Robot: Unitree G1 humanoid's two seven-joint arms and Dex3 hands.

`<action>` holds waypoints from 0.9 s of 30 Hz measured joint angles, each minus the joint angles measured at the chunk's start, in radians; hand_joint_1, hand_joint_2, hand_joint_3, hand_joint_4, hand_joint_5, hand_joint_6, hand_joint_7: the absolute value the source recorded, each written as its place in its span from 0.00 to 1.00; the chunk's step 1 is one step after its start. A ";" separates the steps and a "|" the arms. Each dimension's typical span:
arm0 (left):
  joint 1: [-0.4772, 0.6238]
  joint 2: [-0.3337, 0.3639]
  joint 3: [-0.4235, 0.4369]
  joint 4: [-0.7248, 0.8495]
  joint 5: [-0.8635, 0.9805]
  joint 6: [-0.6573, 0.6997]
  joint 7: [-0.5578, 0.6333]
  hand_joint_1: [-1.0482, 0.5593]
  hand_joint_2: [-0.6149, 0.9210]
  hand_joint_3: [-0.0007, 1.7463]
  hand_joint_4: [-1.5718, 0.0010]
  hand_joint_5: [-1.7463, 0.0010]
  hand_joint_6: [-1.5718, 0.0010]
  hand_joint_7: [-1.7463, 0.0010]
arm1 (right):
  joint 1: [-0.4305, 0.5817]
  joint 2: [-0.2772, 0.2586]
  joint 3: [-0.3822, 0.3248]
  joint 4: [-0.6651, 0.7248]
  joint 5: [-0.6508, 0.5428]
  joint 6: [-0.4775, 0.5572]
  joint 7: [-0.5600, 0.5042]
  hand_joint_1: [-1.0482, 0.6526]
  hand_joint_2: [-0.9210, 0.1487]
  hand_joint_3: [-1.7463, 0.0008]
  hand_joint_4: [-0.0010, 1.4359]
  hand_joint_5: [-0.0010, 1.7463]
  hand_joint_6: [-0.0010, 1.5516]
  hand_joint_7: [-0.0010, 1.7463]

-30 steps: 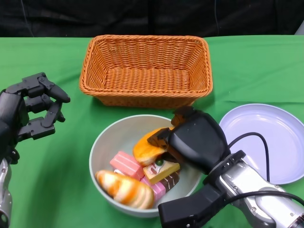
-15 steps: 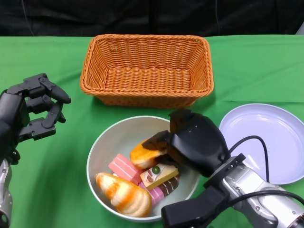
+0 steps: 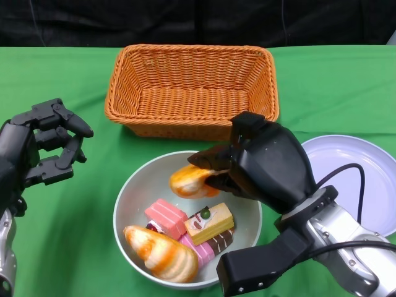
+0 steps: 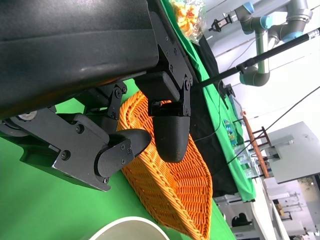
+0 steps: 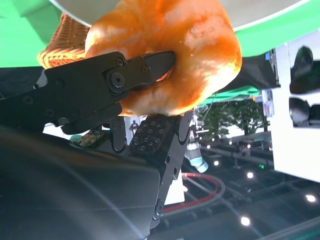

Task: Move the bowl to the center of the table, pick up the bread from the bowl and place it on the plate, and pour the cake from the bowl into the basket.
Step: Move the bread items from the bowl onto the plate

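Note:
My right hand (image 3: 266, 164) holds an orange bread roll (image 3: 189, 180) lifted just above the grey bowl (image 3: 137, 182); the right wrist view shows its fingers (image 5: 125, 75) clamped on the roll (image 5: 190, 55). In the bowl lie a striped bread (image 3: 158, 250), a pink cake (image 3: 165, 216) and a yellow-topped cake (image 3: 210, 223). The wicker basket (image 3: 190, 86) stands behind the bowl, and the pale plate (image 3: 359, 179) lies to its right, partly hidden by my right hand. My left hand (image 3: 37, 151) hovers left of the bowl, fingers curled, holding nothing.
Green cloth (image 3: 68, 74) covers the table, with a dark backdrop beyond its far edge. The left wrist view shows the basket (image 4: 170, 185) and the bowl's rim (image 4: 127, 227) past my left fingers (image 4: 170, 132).
My right hand has risen out of the bowl with the orange roll. The cakes left in the bowl have settled. The left hand stays put.

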 measured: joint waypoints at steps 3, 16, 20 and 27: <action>0.000 0.000 0.000 0.000 0.000 0.000 0.000 0.63 0.81 0.55 0.53 0.07 0.51 0.27 | 0.007 -0.005 -0.028 -0.028 0.014 -0.002 -0.001 0.44 0.05 1.00 0.61 0.55 0.77 0.02; -0.001 0.003 -0.003 0.012 0.000 -0.003 0.000 0.63 0.83 0.54 0.54 0.08 0.52 0.26 | 0.204 0.070 -0.215 -0.293 0.304 0.050 0.127 0.53 0.02 1.00 0.53 0.82 0.78 0.04; -0.001 0.003 -0.004 0.012 0.000 -0.003 0.000 0.63 0.82 0.53 0.53 0.07 0.51 0.26 | 0.257 0.073 -0.244 -0.343 0.345 0.069 0.169 0.53 0.02 1.00 0.51 0.82 0.77 0.04; -0.001 0.003 -0.006 0.012 0.000 -0.003 0.000 0.63 0.82 0.54 0.53 0.08 0.51 0.27 | 0.278 0.081 -0.259 -0.373 0.357 0.084 0.200 0.53 0.02 1.00 0.51 0.82 0.77 0.04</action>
